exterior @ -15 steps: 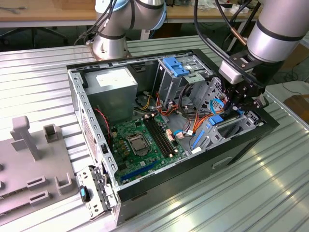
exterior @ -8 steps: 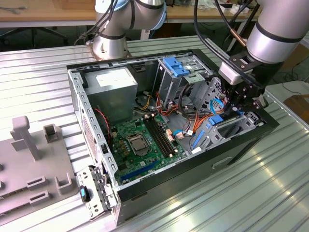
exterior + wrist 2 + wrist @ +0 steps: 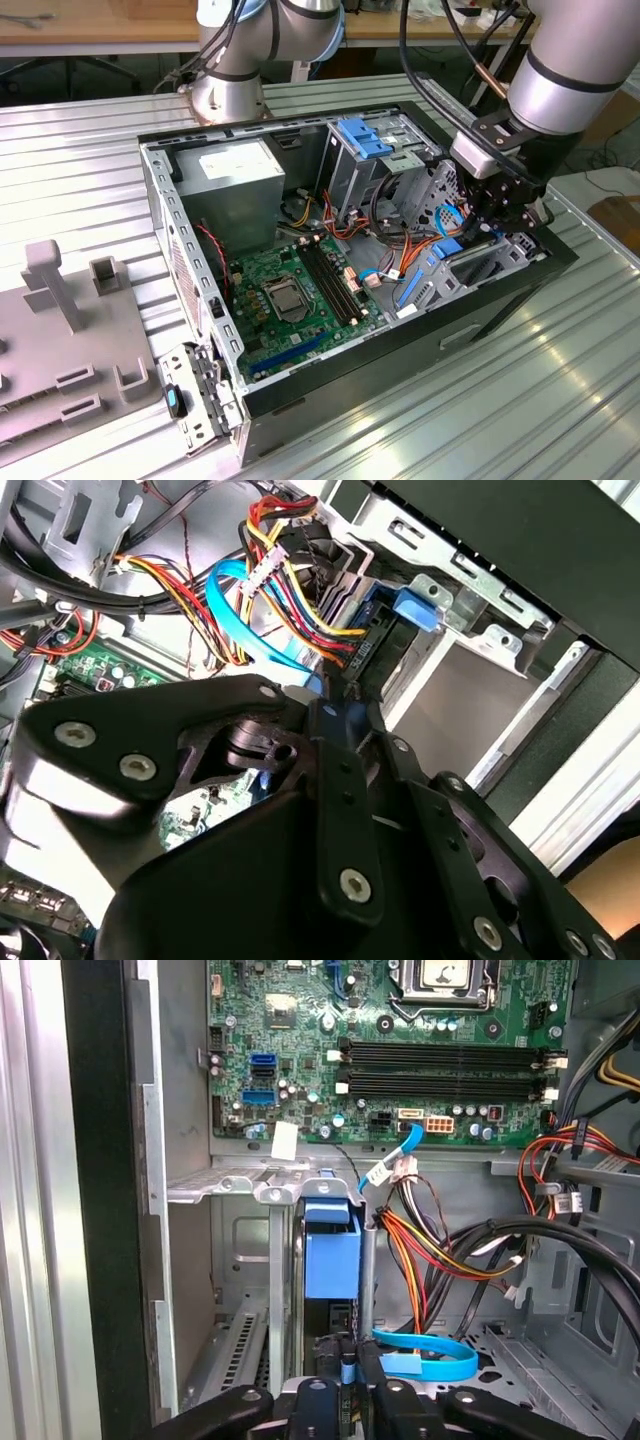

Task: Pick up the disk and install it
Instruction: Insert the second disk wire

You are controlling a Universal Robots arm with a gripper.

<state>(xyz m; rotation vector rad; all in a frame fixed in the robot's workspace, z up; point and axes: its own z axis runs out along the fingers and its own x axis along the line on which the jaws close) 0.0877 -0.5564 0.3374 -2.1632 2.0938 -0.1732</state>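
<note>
While the arm [image 3: 575,75] reaches down into the case [image 3: 300,395], its gripper [image 3: 345,1380] pinches the blue cable's connector next to the disk [image 3: 331,1255] standing on edge in its bay.

I see a shiny ribbed metal bench [image 3: 560,400] with the open computer case [image 3: 500,290] lying on it, and a grey block stand [image 3: 60,340] beside it
</note>
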